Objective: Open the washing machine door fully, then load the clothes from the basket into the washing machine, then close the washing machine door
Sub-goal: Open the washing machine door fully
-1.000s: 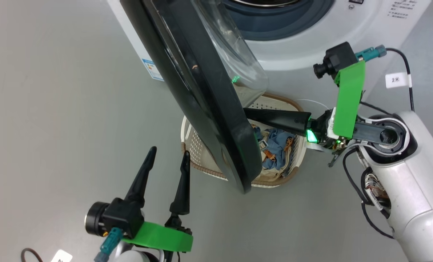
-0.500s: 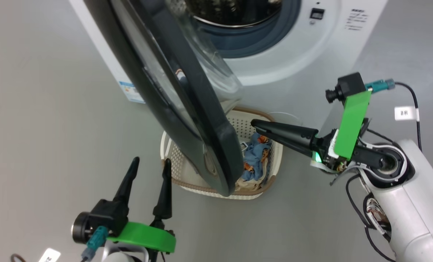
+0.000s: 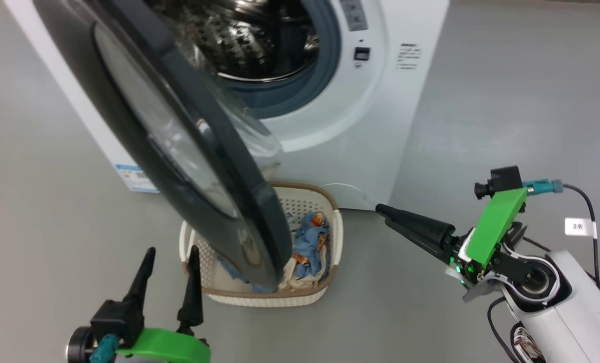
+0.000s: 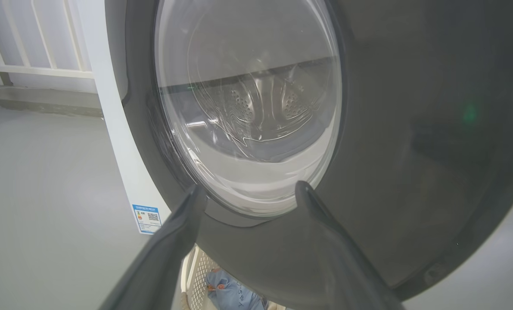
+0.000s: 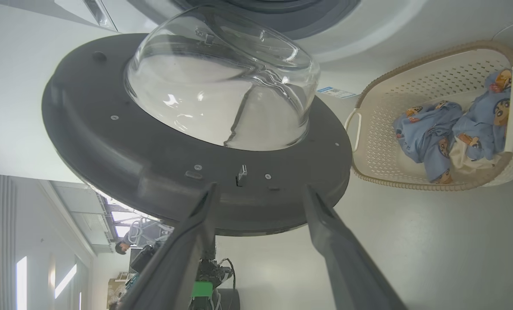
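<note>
Black washing machine door (image 3: 179, 151) hangs part open over the basket (image 3: 325, 297) of clothes (image 3: 310, 244) — left gripper (image 3: 173, 249) and right gripper (image 5: 260, 186) both have wide, empty jaws, so it could swing back or block a reach.

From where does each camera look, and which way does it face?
Head view: on the head, looking down at the washing machine, open door, basket; left gripper and right gripper show.
Left wrist view: on the left wrist, facing the door's outer face; own fingers.
Right wrist view: on the right wrist, facing the door's inner side, basket, clothes; own fingers.
Shared: both wrist views see the door, opposite sides.
</note>
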Robot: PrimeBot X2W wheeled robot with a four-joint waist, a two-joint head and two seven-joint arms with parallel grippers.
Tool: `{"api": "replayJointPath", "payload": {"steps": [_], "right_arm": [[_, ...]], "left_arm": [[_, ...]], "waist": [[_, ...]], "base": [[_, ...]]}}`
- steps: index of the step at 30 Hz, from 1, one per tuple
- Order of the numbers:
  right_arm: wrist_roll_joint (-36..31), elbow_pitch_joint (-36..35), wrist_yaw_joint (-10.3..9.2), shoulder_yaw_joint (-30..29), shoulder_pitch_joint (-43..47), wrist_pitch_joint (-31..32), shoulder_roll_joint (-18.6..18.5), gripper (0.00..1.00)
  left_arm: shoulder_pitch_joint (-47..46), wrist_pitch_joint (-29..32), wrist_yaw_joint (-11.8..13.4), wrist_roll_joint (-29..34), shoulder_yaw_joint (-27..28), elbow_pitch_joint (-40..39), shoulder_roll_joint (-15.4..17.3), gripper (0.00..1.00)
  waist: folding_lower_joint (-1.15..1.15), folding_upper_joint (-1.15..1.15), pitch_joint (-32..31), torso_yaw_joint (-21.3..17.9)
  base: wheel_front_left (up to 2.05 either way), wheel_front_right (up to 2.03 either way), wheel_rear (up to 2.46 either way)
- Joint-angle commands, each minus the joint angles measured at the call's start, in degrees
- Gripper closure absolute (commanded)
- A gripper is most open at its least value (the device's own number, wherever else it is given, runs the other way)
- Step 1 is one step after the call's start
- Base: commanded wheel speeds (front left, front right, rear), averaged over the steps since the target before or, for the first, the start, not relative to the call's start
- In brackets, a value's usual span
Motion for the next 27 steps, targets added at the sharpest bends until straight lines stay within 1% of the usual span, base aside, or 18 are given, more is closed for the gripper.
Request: {"api": "replayJointPath", "payload": {"steps": [1, 8, 11, 15, 21, 22, 24, 27], "right_arm": [[-0.2, -1.2, 0.28, 0.9, 0.5, -0.8, -0.7, 0.00], [-1.6, -1.1, 0.28, 2.2, 4.1, -6.2, -2.4, 0.00], [-3.6, -1.0, 0.28, 4.4, 5.9, -8.7, -3.7, 0.00], [-4.4, -1.0, 0.28, 6.8, 7.9, -12.3, -5.0, 0.00], [-6.7, -1.0, 0.28, 10.1, 9.1, -21.1, -7.7, 0.00], [-6.7, -1.0, 0.28, 10.1, 9.1, -21.1, -7.7, 0.00], [-7.9, -1.1, 0.28, 11.4, 9.1, -24.8, -8.9, 0.00], [-10.5, -0.8, 0.28, 13.8, 8.9, -32.2, -10.9, 0.00]], "left_arm": [[-0.3, -0.4, -0.3, 0.6, 2.1, -0.9, 0.6, 0.00], [1.4, -0.4, -0.6, 1.2, 5.0, -1.0, 0.6, 0.00], [2.0, -0.4, -0.9, 1.4, 5.9, -1.1, 0.6, 0.00], [2.7, -0.4, -1.1, 1.6, 6.9, -1.4, 0.6, 0.00], [3.0, -0.4, -1.2, 1.8, 7.6, -1.6, 0.6, 0.00], [3.0, -0.4, -1.2, 1.8, 7.6, -1.6, 0.6, 0.00], [3.0, -0.4, -1.2, 1.9, 7.7, -1.5, 0.6, 0.00], [3.0, -0.4, -1.2, 2.1, 7.8, -1.6, 0.6, 0.00]], "waist": [[0.00, 0.00, -2.1, -2.6], [0.00, 0.00, -3.5, -5.9], [0.00, 0.00, -4.1, -6.9], [0.00, 0.00, -4.4, -7.9], [0.00, 0.00, -4.0, -8.9], [0.00, 0.00, -4.0, -8.9], [0.00, 0.00, -3.9, -9.0], [0.00, 0.00, -3.9, -9.1]], "base": [[0.00, 0.00, 0.00], [0.00, 0.00, 0.00], [0.00, 0.00, 0.00], [0.00, 0.00, 0.00], [0.00, 0.00, 0.00], [0.00, 0.00, 0.00], [0.00, 0.00, 0.00], [0.00, 0.00, 0.00]]}}
